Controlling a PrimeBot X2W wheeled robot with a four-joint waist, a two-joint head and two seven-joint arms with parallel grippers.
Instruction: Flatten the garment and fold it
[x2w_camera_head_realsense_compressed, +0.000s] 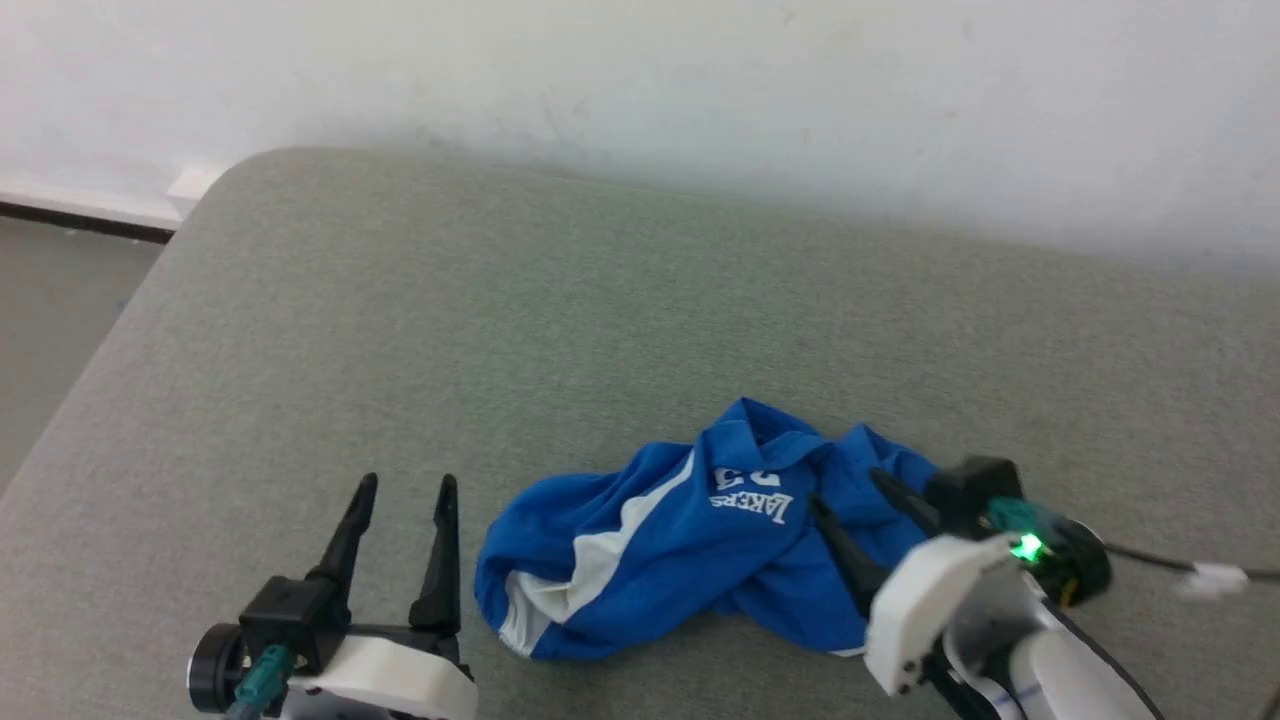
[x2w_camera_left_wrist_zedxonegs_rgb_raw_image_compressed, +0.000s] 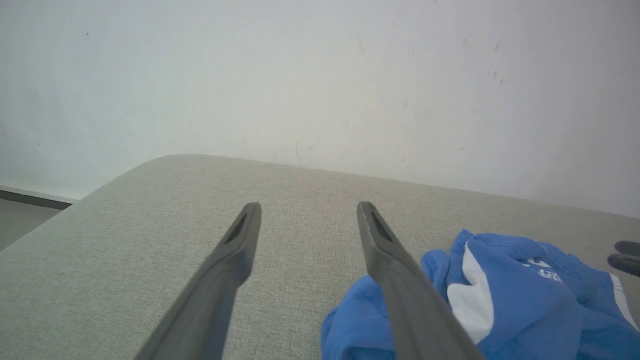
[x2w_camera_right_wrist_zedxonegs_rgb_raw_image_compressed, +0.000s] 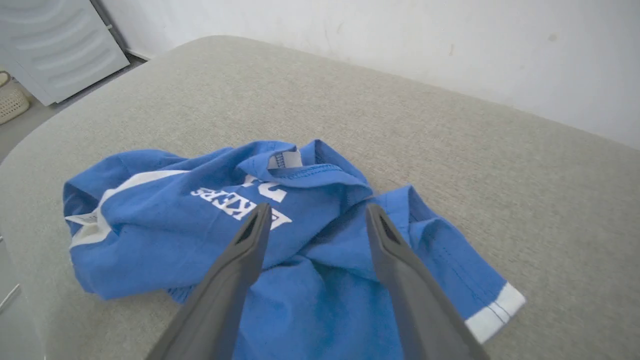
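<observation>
The garment, bright blue shorts with white stripes and a white "Lakers" print, lies crumpled in a heap on the grey cushion near its front edge. My left gripper stands open just left of the heap, with nothing between its fingers; the garment lies to its right. My right gripper is open over the heap's right part, jaws spread above the blue cloth. From the right wrist, the garment spreads under my right gripper, with a white-trimmed hem at the lower right.
A white wall rises behind the cushion. Floor drops off past the rounded left edge. A white panel and a pale basket stand on the floor beyond it. The cushion's far half is bare fabric.
</observation>
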